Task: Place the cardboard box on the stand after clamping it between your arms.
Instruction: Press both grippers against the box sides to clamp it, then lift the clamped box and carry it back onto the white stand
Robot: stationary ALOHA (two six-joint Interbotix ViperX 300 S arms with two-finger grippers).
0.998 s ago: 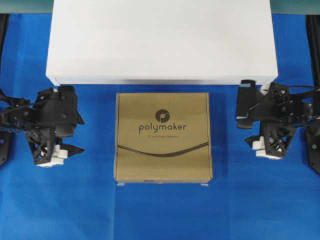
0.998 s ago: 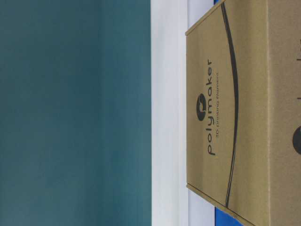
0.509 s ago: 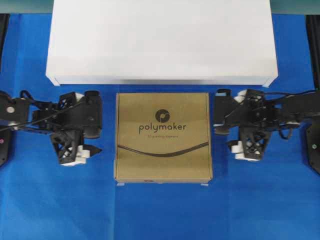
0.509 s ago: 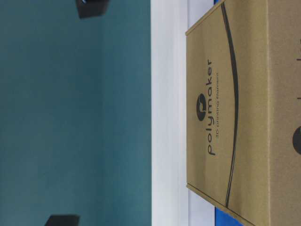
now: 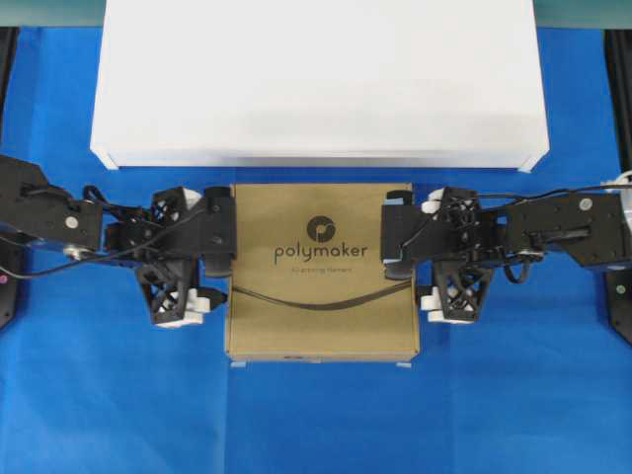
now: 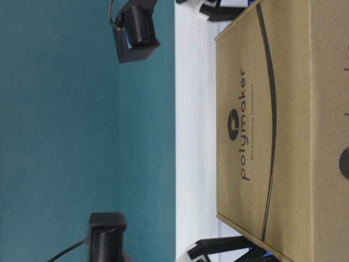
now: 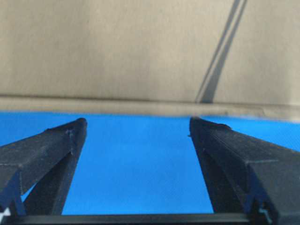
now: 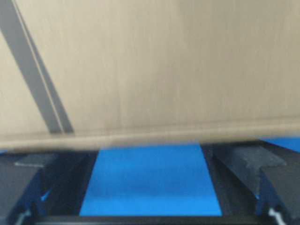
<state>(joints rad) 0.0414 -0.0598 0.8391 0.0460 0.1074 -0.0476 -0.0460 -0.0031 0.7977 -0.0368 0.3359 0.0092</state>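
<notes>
**Both arms flank the box, jaws spread wide**

A blue cloth covers the work surface from edge to edge. At the far side of it sits the stand, a wide, low white platform that spans well beyond the width of the box.

Just in front of the stand's near edge, flat on the cloth, lies the cardboard box, its top printed "polymaker" under a dark round logo, with a curved dark line below the lettering. In the table-level view the box fills the right side, turned sideways, with the white stand behind it.

The left arm reaches in from the left of the overhead view and the right arm from the right, each pointing at a side of the box.

The left gripper has its fingers spread wide with only blue cloth between them; the box's side edge lies just ahead of the tips, not touching. The right gripper is likewise wide apart and holds nothing; in its blurred wrist view the box's edge overlaps the tips, and contact cannot be told.
</notes>
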